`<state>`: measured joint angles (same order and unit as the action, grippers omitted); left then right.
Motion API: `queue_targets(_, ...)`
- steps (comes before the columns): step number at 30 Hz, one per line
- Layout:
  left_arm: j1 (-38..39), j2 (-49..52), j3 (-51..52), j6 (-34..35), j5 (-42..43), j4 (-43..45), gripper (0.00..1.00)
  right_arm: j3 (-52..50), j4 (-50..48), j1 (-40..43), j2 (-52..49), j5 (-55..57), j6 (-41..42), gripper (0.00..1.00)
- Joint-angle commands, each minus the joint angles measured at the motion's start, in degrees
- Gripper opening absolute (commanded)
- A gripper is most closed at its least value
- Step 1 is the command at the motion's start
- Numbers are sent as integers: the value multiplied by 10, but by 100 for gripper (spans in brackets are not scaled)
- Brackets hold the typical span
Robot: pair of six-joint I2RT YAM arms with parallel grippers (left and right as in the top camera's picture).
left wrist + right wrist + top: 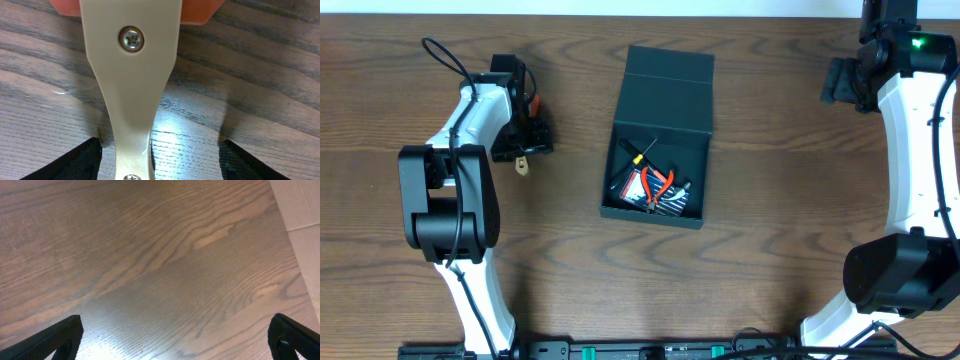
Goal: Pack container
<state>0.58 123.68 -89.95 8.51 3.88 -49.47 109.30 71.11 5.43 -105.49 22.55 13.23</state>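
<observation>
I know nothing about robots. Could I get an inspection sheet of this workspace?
Surface: brown wooden table.
Job's things: dark green box, lid flapped back, holding red-handled pliers and a screwdriver; cream and orange scraper lies on the table left of it.
Clutter: nothing seen.
Tools: left tool open, straddling the scraper, not touching; right tool open over bare table.
Cables: black cable loops on the left arm; another runs along the right arm.
Surroundings: pale strip beyond the table's far edge.

Wooden table (770, 260) carries the open container (665, 85) and a cream-handled tool (132, 90)
</observation>
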Motion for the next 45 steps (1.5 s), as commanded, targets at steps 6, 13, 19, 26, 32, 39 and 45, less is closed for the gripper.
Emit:
queue_targets(6,-3,7,5,-10,-7,-1,66,8,0,1,3,8,4,99)
queue_targets(13,-3,7,5,-10,-7,-2,14,8,0,1,3,8,4,99)
queue_targets(19,-3,7,5,-10,-7,-2,7,8,0,1,3,8,4,99)
queue_targets(26,-3,3,5,-10,-7,-2,6,8,0,1,3,8,4,99)
queue_targets(32,-3,-29,-6,-10,-6,-2,6,8,0,1,3,8,4,99)
queue_targets(39,-3,-99,-9,-10,-6,-1,6,8,0,1,3,8,4,99)
queue_targets(45,-3,-156,-9,-11,-6,-2,6,8,0,1,3,8,4,99)
